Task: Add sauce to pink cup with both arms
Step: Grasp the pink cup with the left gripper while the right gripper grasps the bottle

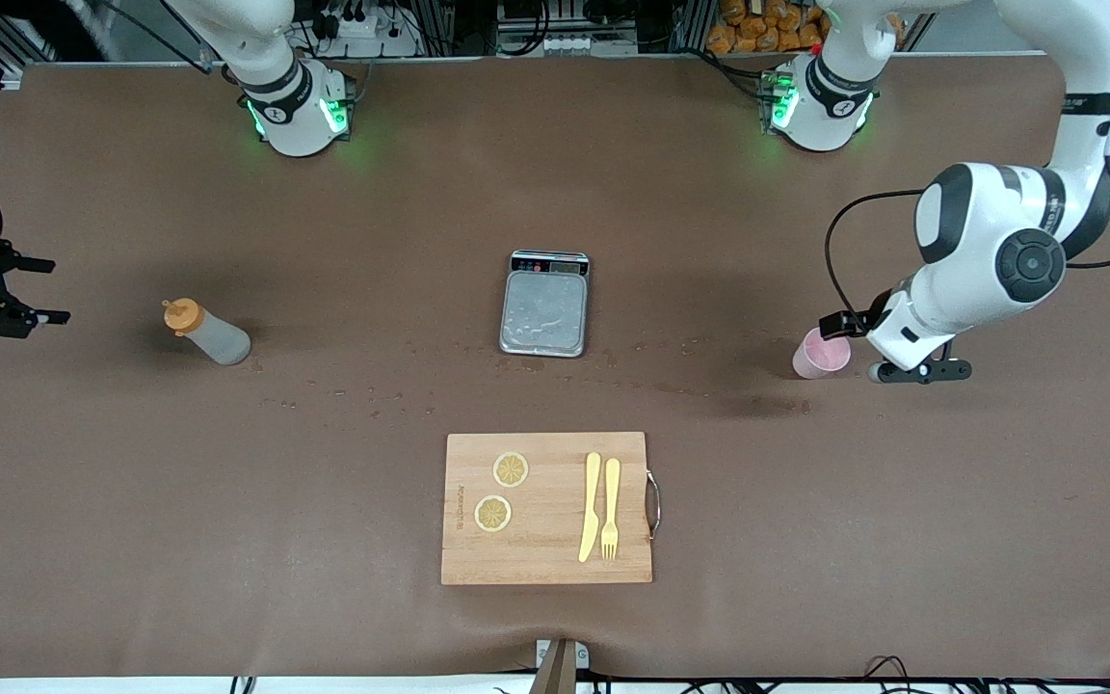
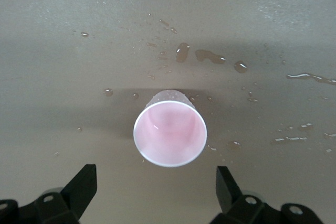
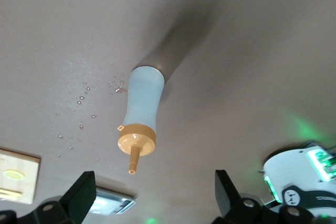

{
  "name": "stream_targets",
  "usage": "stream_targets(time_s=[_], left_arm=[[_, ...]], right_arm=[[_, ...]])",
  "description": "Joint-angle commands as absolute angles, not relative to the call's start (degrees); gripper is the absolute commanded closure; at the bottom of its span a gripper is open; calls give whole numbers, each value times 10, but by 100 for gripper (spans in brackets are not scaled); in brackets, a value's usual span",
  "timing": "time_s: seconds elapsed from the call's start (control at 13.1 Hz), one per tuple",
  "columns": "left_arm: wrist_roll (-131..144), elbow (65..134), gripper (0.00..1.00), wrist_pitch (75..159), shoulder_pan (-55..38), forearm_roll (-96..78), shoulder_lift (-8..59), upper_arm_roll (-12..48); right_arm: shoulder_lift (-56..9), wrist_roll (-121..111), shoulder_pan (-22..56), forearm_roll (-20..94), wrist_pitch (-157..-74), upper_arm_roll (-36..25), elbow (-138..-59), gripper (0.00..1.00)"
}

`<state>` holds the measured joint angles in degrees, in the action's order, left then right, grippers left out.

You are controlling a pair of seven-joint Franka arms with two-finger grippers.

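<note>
You see the left gripper (image 2: 155, 190) beside the pink cup (image 1: 820, 354), fingers released; the right gripper (image 3: 152, 192) over the sauce (image 1: 208, 333), fingers released too.

Brown table (image 1: 131, 501): bottle (image 1: 213, 333), cup (image 1: 819, 355), scale (image 1: 544, 305), board (image 1: 546, 508).

My worktop (image 1: 227, 501) is covered in a brown matte sheet that runs nearly edge to edge, with scattered wet droplets (image 1: 343, 393) glinting across its middle. Green light (image 1: 362, 145) glows on the sheet along its farthest edge. Past that edge I see metal frame rails (image 1: 459, 24), a white power strip (image 1: 362, 24) with plugs and cables, and a pile of orange packets (image 1: 767, 24). At the nearest edge, black cables (image 1: 887, 667) trail over a pale floor strip.
</note>
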<state>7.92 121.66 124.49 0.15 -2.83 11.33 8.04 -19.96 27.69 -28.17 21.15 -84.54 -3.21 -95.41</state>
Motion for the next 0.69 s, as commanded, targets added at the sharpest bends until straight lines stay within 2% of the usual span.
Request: stream_targets(time_s=[0.0,0.61], left_arm=[[74,1223,0,1266,9,-31,128,84],[64,1217,0,1279,17,-4,191,83]], right_arm=[[-246,280,-316,264,-838,-23,-940,0],[-351,286,-367,390,-838,-23,-934,0]])
